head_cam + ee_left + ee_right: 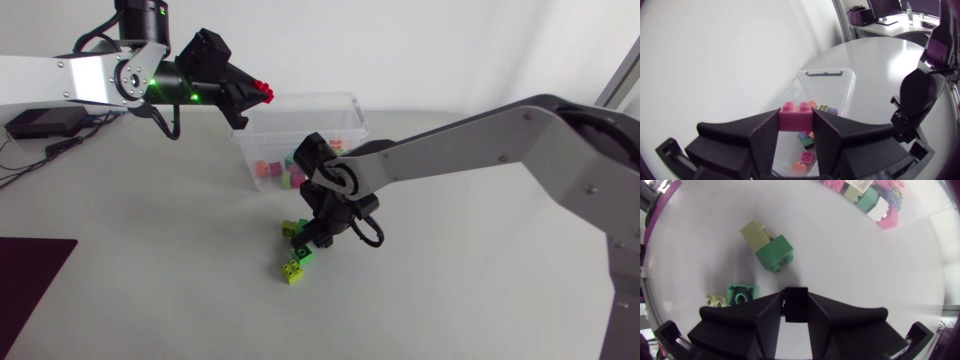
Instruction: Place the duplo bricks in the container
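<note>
Duplo bricks [270, 168] are partly sorted: several sit in the clear container [340, 100], the rest lie loose on the table [450, 300] just in front of it. Both arms look mid-cycle. The left gripper [258, 93] is up over the container's near rim, jaws clamped on a red brick [796, 116] from both sides; the left wrist view shows the open bin directly beyond and below the brick. So the left arm is at the drop step: next it has to move in a bit so the brick clears the rim, then open. The right gripper [313, 240] is down at table level among the loose ones, jaws closed on a dark brick [796, 307], so I read this as a fresh grasp. Next it needs a straight lift, then carry to the bin, timed so it doesn't meet the left arm there. Remaining on the table: green brick [775, 253] touching a pale yellow brick [755, 234], and a light green brick [741, 294] right beside the right fingers, so there is a nudge risk on lift.
</note>
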